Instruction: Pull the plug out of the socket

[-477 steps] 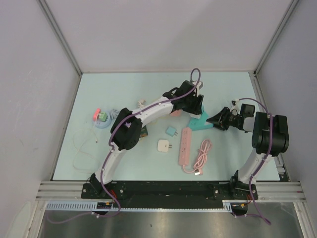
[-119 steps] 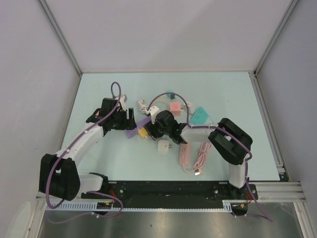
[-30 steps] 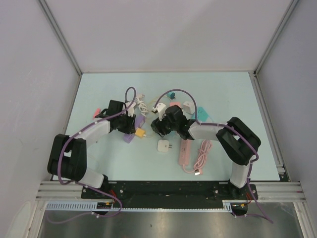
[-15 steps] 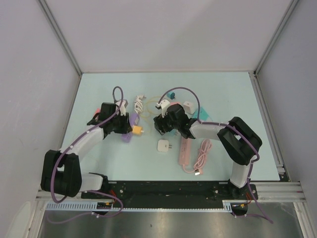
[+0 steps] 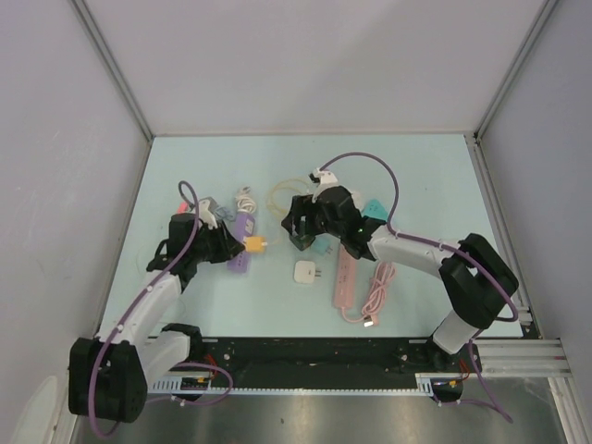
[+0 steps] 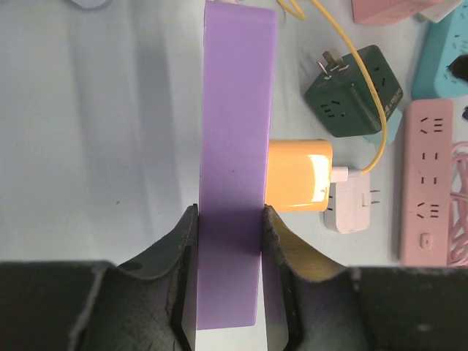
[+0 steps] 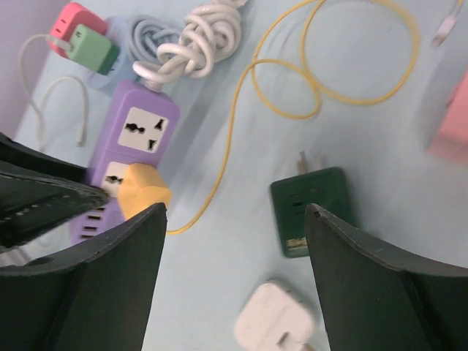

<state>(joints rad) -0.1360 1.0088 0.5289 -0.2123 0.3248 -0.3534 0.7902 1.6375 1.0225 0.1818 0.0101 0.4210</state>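
The left tool (image 6: 230, 219) is pinching the near end of the purple power strip (image 6: 238, 146), one finger pressed to each long side. In the left wrist view the strip runs straight away from the fingers. The yellow plug (image 6: 298, 175) is seated in one of the strip's sockets about halfway along and juts out to the right. Its thin yellow cable (image 6: 365, 110) curves off toward the far side of the counter (image 5: 416, 166).

Just beside the plug lies a white charger (image 6: 351, 205), prongs pointing right. Right of that is a pink power strip (image 6: 431, 183), with a coiled pink cable (image 5: 377, 291) next to it.

Farther out stands a dark green adapter cube (image 6: 355, 91). The right tool (image 7: 234, 212) hangs above it with its fingers spread wide and nothing between them.

Beyond the purple strip's far end sit its knotted white cord (image 7: 201, 36), a grey coiled cable (image 7: 150, 36) and a pink-and-green plug block (image 7: 80, 36).
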